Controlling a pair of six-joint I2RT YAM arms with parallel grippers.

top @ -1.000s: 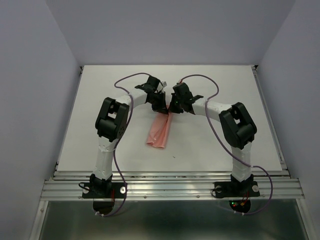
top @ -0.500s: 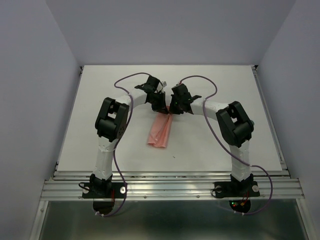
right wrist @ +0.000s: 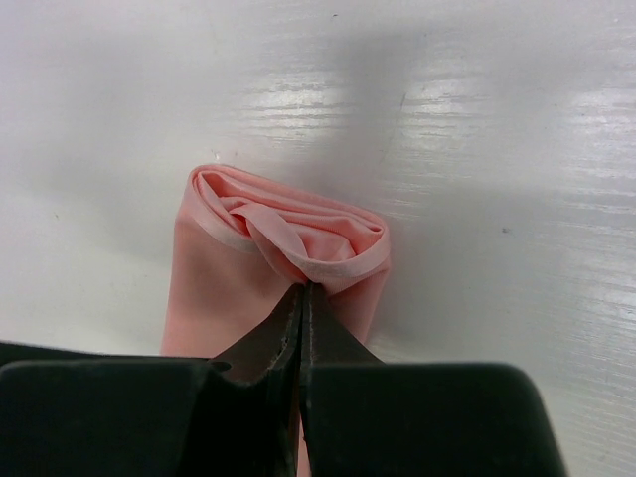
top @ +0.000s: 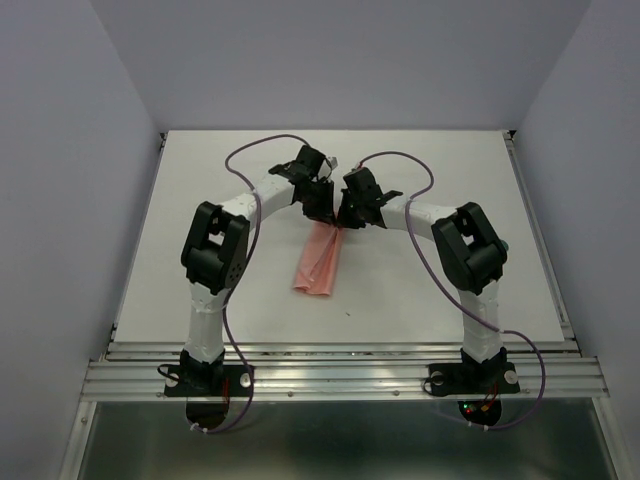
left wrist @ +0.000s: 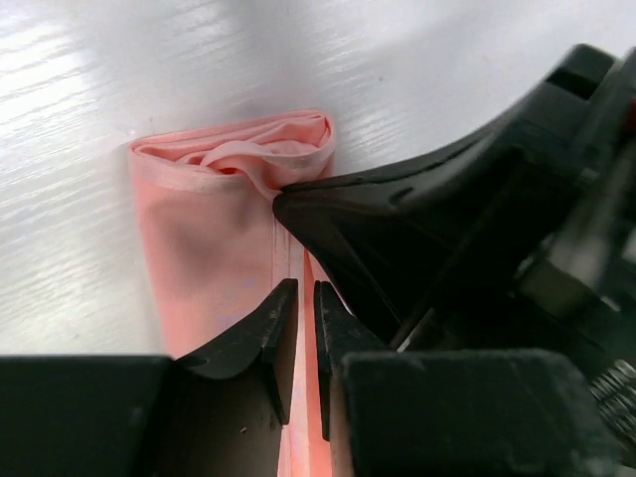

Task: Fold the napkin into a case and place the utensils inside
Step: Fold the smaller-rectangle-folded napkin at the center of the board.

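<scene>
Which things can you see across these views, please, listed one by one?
napkin: one, salmon pink, folded into a narrow strip mid-table, far end at both grippers
table: one, white, beneath everything
rail: one, silver, near edge, carrying the arm bases
cables: two, purple, looping along the arms
arms: two, white and black, reaching in from the near edge
left gripper: one, black, slightly open above the napkin
right gripper: one, black, shut on the napkin's hem

No legible text in any view, no labels, brands, numbers or signs, nothing readable on the napkin (top: 318,265), nothing printed on the white table (top: 430,290)
</scene>
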